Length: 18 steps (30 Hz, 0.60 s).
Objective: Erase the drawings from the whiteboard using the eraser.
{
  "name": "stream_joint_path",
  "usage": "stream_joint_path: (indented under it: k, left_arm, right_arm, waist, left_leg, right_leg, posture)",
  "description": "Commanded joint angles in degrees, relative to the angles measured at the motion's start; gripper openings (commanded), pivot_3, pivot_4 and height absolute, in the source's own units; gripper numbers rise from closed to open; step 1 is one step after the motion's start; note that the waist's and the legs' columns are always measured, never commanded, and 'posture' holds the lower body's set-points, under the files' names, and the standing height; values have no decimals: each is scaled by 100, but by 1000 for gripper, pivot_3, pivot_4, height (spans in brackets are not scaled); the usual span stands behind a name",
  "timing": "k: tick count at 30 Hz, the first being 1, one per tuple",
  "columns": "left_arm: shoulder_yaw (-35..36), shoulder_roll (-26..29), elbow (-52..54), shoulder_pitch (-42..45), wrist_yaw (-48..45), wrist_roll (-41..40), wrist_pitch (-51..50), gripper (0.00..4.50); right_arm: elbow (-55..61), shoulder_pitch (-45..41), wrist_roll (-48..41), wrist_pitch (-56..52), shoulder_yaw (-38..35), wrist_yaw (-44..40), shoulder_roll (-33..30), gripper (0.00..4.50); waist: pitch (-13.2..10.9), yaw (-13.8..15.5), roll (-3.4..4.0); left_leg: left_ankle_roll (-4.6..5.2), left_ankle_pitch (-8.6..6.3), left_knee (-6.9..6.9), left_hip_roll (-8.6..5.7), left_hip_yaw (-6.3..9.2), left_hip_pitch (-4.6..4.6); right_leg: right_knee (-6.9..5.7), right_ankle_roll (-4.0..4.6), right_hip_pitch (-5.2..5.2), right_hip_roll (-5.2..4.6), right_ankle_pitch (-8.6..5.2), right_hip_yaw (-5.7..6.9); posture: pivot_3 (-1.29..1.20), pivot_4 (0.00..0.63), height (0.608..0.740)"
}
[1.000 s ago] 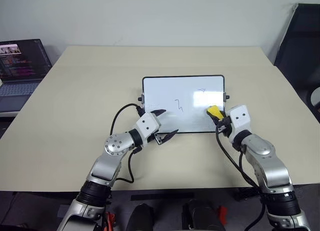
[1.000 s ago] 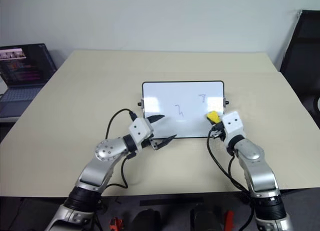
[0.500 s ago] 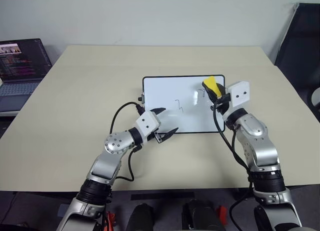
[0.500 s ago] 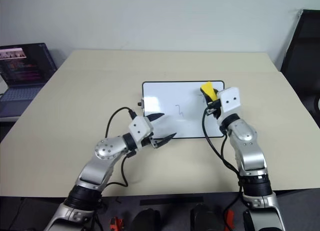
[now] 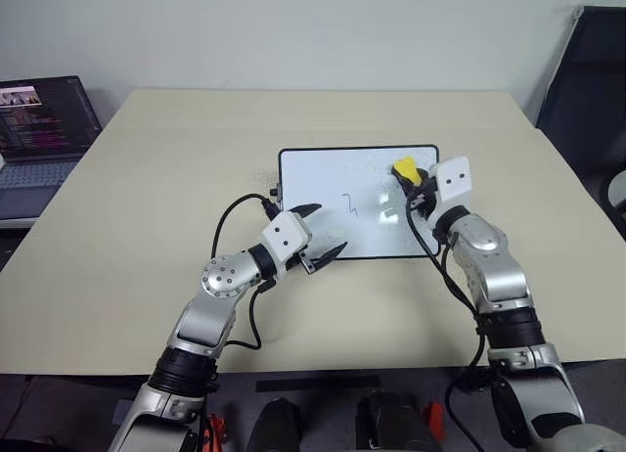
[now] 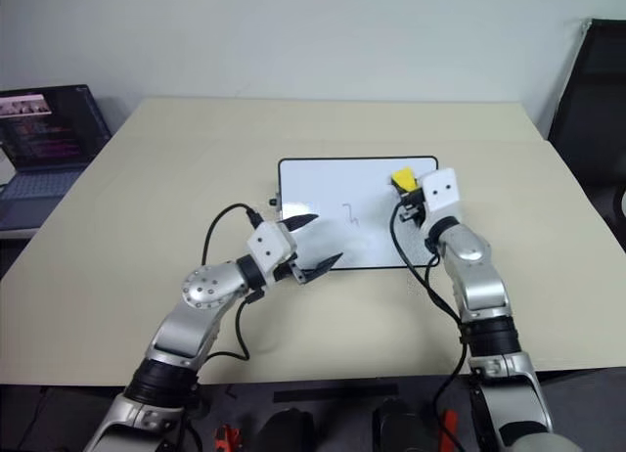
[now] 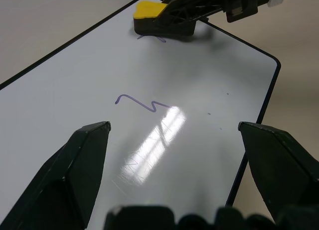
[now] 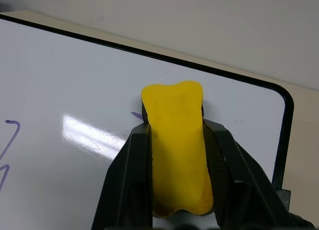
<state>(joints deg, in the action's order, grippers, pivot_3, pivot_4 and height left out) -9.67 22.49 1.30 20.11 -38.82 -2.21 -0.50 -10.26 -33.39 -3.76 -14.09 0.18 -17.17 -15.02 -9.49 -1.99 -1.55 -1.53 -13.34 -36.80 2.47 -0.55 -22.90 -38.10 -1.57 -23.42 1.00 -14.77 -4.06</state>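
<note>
Eraser (image 8: 177, 140) pinched in right gripper (image 5: 412, 183) sits on whiteboard (image 5: 323, 173) at 2 o'clock covering 1 squiggle, center squiggle (image 7: 144, 103) remains, left gripper (image 5: 319, 234) jaws wide, empty.

A beige bench (image 5: 176, 168) stands against a plain pale wall (image 5: 293, 31), with an open laptop (image 5: 39, 129) beside it and a dark chair (image 5: 587, 90) opposite.

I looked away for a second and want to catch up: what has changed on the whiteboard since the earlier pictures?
The right gripper, shut on the small yellow eraser, carried it from the near right edge of the black-framed whiteboard up onto the far right squiggle. The middle squiggle and the open left gripper stayed put.
</note>
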Motion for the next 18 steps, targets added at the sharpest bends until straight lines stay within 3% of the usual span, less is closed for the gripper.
stream_joint_path:
  k: [1,13,18]
  left_arm:
    - [66,23,134,44,24,-12,146,4500]
    - [96,6,182,11,105,-22,179,4500]
    - [110,24,161,11,107,-24,205,4500]
  right_arm:
    - [-251,-101,123,-131,56,78,31,1075]
    - [993,967,6,-558,551,-319,122,1075]
    - [534,538,95,-410,419,-208,146,1075]
  waist:
    - [0,-4,0]
    - [2,-70,-1]
    - [1,-130,-1]
  left_leg:
    - [0,0,-2,0,-1,1]
    - [1,0,-3,9,-1,9]
    - [1,1,-10,8,-2,12]
  right_leg:
    - [-1,1,1,0,1,0]
    - [2,1,9,1,6,-2]
    - [-3,2,10,2,8,-1]
  posture:
    - [0,150,740]
    - [0,150,740]
    - [0,150,740]
